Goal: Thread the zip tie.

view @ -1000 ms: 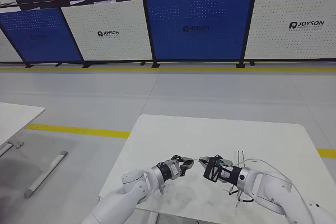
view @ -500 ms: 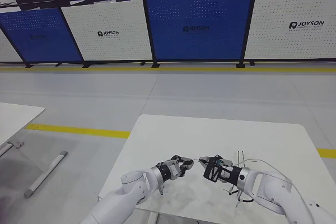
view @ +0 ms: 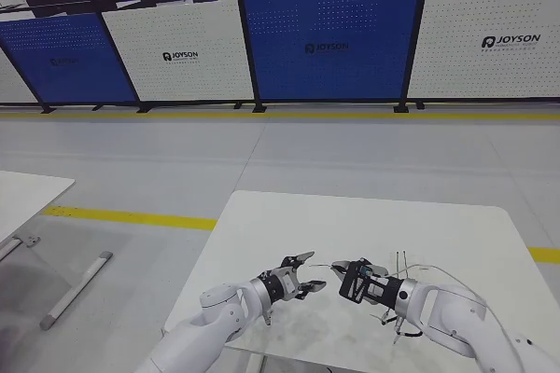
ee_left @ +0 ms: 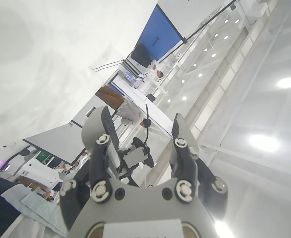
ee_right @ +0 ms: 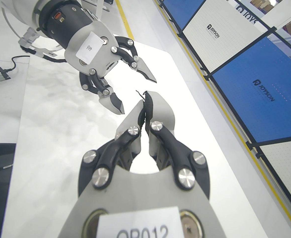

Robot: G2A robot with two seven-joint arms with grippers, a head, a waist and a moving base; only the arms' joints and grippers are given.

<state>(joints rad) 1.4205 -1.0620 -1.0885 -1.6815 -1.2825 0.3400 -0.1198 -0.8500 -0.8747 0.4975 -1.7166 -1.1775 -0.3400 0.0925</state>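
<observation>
- Thin black zip tie pinched between the closed fingers of right gripper; its short free end points toward left gripper.
- Left gripper spread wide, holding nothing, over white table.

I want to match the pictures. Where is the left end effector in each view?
Top view: the left end effector hovers over the table, opposite the other arm.
Left wrist view: the left end effector in the foreground, open.
Right wrist view: the left end effector, open, just beyond the camera's own fingertips.
Shared landmark: the right end effector, shut on the zip tie.
</observation>
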